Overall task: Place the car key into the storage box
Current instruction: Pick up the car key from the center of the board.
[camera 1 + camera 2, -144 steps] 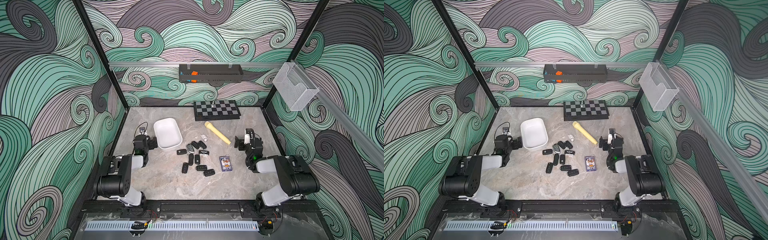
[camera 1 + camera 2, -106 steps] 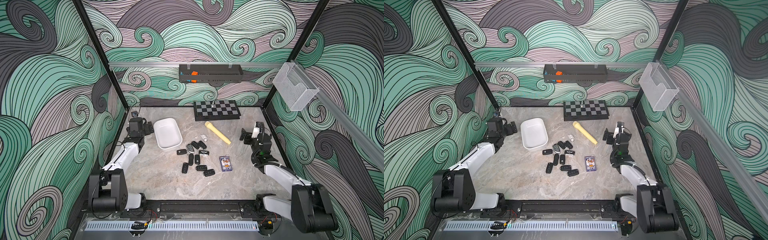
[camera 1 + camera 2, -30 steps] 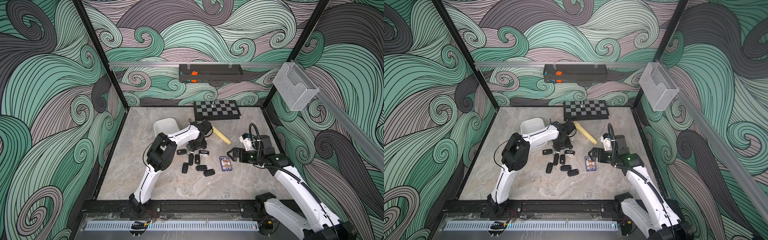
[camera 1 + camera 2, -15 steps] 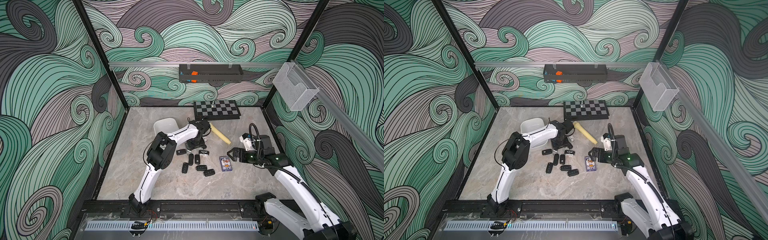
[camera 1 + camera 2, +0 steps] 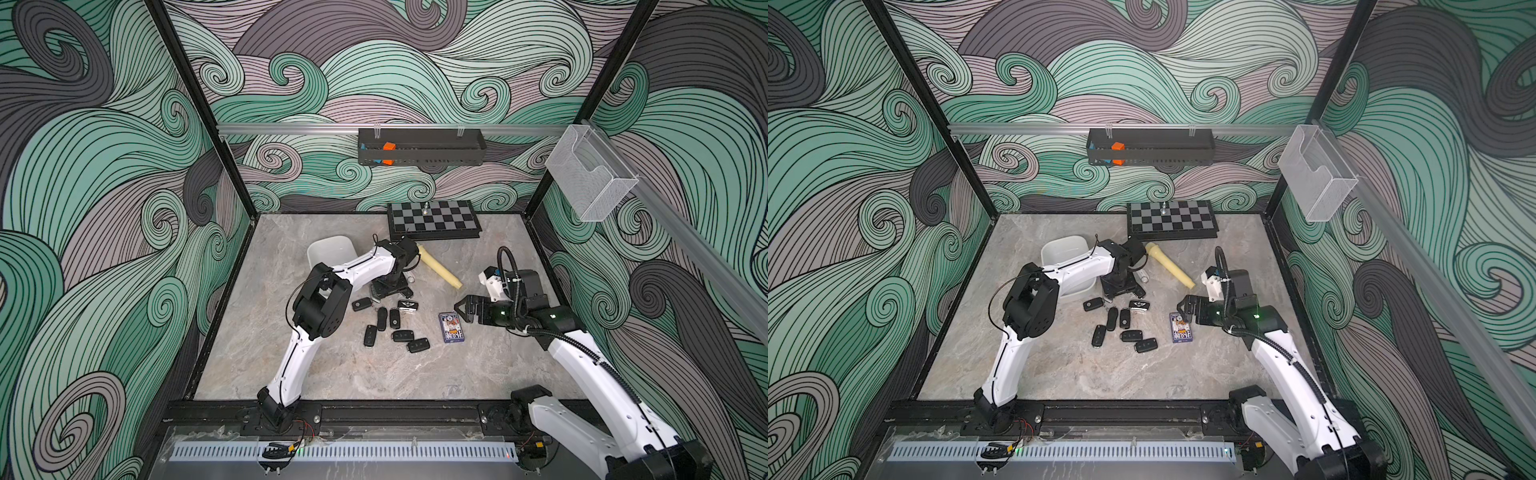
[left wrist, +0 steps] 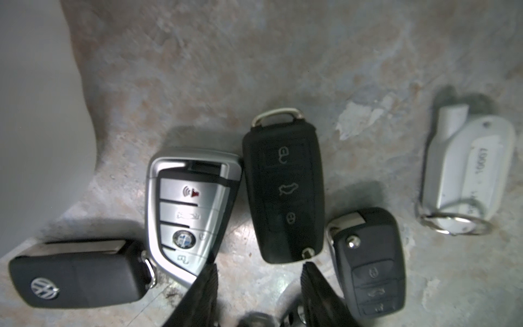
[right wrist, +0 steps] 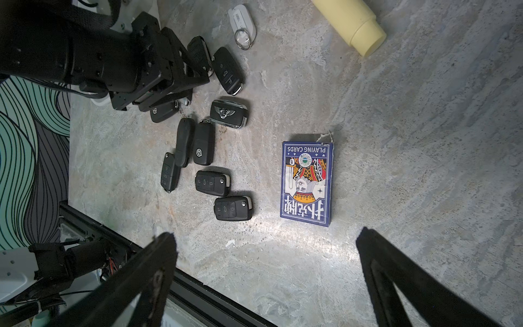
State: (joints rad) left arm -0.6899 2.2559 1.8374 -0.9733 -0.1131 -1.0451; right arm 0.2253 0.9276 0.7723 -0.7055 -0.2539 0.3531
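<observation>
Left gripper (image 6: 259, 267): fingers (image 6: 205, 294) part open, bare table (image 5: 374, 374) between the tips, nothing gripped. Tips sit low, just short of the black car key (image 6: 283, 195), which lies flat mid-table with a silver key (image 6: 192, 203) just beside it. White storage box (image 5: 328, 251) is near the keys, toward the back-left corner, partly under the left arm. Right gripper (image 7: 267, 235) is wide open and empty, hovering near the card pack (image 7: 307, 181).

The left arm (image 5: 291, 365) and right arm (image 5: 577, 353) are white shells with black joints. A ribbed black hose (image 5: 515, 274) loops up behind the black right gripper (image 5: 460, 311).
</observation>
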